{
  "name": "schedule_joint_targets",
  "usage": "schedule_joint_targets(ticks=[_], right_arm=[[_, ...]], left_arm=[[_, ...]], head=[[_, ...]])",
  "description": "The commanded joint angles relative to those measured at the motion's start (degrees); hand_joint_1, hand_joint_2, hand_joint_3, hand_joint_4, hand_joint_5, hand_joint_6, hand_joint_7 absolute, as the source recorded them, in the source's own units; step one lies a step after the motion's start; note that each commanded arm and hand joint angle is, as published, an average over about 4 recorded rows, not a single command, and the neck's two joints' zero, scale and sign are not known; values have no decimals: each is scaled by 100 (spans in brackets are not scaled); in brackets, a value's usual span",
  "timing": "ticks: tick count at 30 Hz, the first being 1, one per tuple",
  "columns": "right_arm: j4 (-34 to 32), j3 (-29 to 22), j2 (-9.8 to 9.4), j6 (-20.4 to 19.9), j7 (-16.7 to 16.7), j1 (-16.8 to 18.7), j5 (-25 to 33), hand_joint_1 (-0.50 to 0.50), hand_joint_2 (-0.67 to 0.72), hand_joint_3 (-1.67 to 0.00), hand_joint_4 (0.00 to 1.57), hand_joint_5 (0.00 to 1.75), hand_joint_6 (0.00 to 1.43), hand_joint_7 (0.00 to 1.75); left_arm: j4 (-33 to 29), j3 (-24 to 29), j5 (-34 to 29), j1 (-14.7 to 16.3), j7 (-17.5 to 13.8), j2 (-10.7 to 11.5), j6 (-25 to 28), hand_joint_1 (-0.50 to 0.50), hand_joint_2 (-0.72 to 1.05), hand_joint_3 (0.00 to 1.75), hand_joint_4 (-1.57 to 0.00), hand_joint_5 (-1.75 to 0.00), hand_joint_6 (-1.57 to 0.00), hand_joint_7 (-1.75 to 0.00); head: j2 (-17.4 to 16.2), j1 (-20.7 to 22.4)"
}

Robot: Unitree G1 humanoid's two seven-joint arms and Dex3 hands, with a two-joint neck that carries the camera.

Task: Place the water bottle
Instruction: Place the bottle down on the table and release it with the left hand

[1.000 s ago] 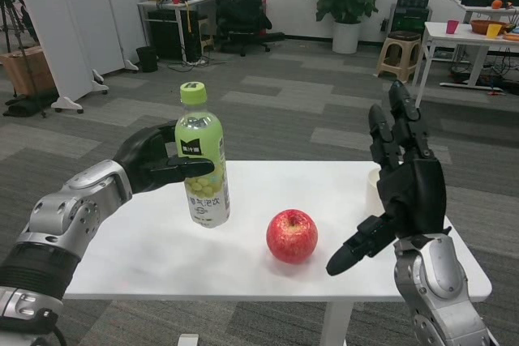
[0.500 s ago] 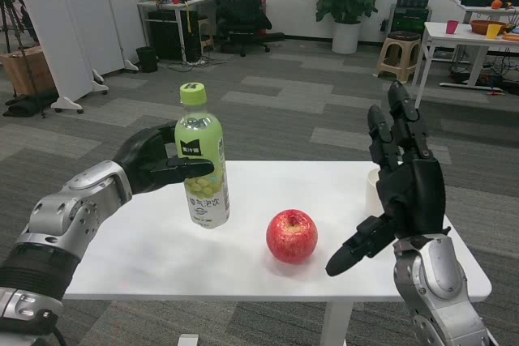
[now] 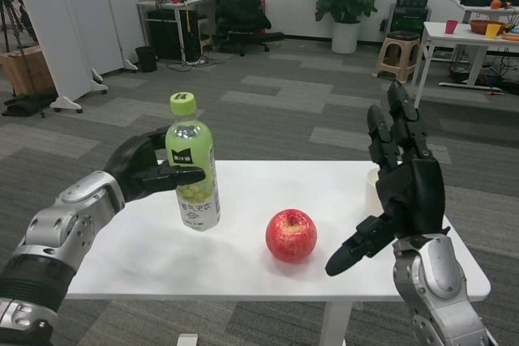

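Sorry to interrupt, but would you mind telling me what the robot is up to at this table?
The left robot hand grips a green-capped water bottle, upright, with its base at the white table; whether it has touched down is unclear. A red apple sits to the bottle's right, apart from it. The right robot hand is raised and open beside the apple, holding nothing.

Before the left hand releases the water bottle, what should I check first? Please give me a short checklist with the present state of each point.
1. Left hand holds the water bottle around its middle: ok.
2. Bottle upright: not ok, it leans slightly.
3. Bottle base resting on the white table: cannot tell, it looks at or just above the surface.
4. Gap to the red apple: ok, they do not touch.
5. Right hand out of the way: ok, it is raised, fingers apart, holding nothing, on the far side of the apple.
6. Green cap on the bottle: ok.
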Motion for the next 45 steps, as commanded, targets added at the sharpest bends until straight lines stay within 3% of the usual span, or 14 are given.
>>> schedule_joint_targets(ticks=[1, 17, 32, 39, 42, 45], right_arm=[[33, 4, 7, 1, 12, -20, 36, -46, 47, 0, 0, 0, 0, 0], [63, 15, 12, -1, 14, -22, 41, -46, 50, 0, 0, 0, 0, 0], [77, 22, 21, 3, 23, -13, 47, -46, 47, 0, 0, 0, 0, 0], [83, 24, 16, 3, 23, -6, 78, -46, 50, 0, 0, 0, 0, 0], [83, 24, 23, -3, 23, -4, 85, -46, 47, 0, 0, 0, 0, 0], [77, 24, 25, -6, 23, -4, 89, -46, 47, 0, 0, 0, 0, 0]], left_arm=[[83, 166, -13, 128, -8, -35, -253, -12, 78, 4, -153, -175, -126, -126], [573, 314, 11, 519, -15, -33, -715, -13, 78, 0, -153, -175, -126, -126], [1122, 307, 373, 631, -21, -11, -1163, -17, 80, 4, -151, -175, -128, -119], [1131, 292, 395, 683, -6, -35, -1244, -21, 87, 0, -125, -175, -109, -91], [1140, 276, 347, 694, -6, -42, -1242, -21, 94, 0, -108, -175, -98, -79], [1153, 265, 310, 708, -6, -55, -1242, -25, 96, 0, -79, -169, -82, -63]], head=[[-25, -9], [-77, -34], [-98, -46], [-99, -30], [-94, -34], [-92, -40]])
